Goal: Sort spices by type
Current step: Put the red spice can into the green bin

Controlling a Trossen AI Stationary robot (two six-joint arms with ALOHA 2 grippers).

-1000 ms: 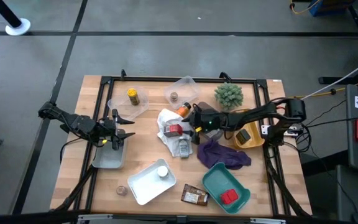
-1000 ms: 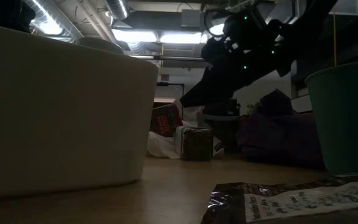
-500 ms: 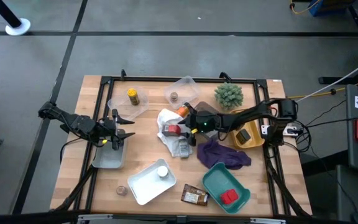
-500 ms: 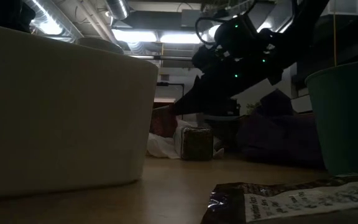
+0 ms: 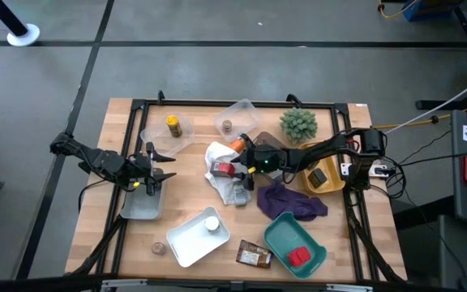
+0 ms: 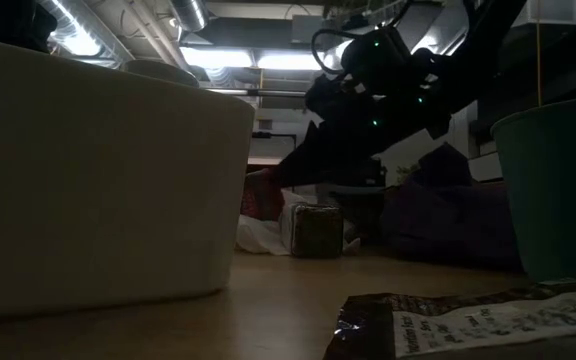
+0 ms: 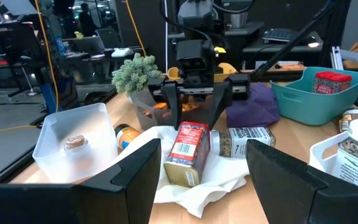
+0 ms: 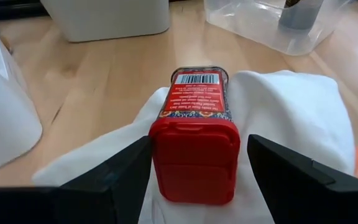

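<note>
A red spice box (image 8: 194, 155) lies on its side on a white cloth (image 8: 291, 112) near the table's middle. My right gripper (image 8: 199, 149) is open, tilted a little downward, with one finger on each side of the box's red cap end; I cannot tell if they touch it. The left wrist view shows the same gripper (image 7: 196, 115) behind the box (image 7: 187, 152). A jar (image 7: 244, 140) lies on the cloth beside the box. My left gripper (image 5: 159, 170) waits open at the table's left, over a grey tray (image 5: 140, 207).
Two clear trays hold a yellow jar (image 5: 173, 126) and a small jar (image 5: 228, 126). An orange-capped jar (image 5: 238, 143), a plant (image 5: 298, 123), a purple cloth (image 5: 290, 201), a yellow tray (image 5: 324, 178), a teal tray (image 5: 278, 235) with a red box, a white tray (image 5: 186, 239) and a packet (image 5: 254, 256) surround the cloth.
My right gripper has moved toward the table's left edge and down to the red box, so its open fingers now stand around the box's cap end. The box and cloth have stayed put.
</note>
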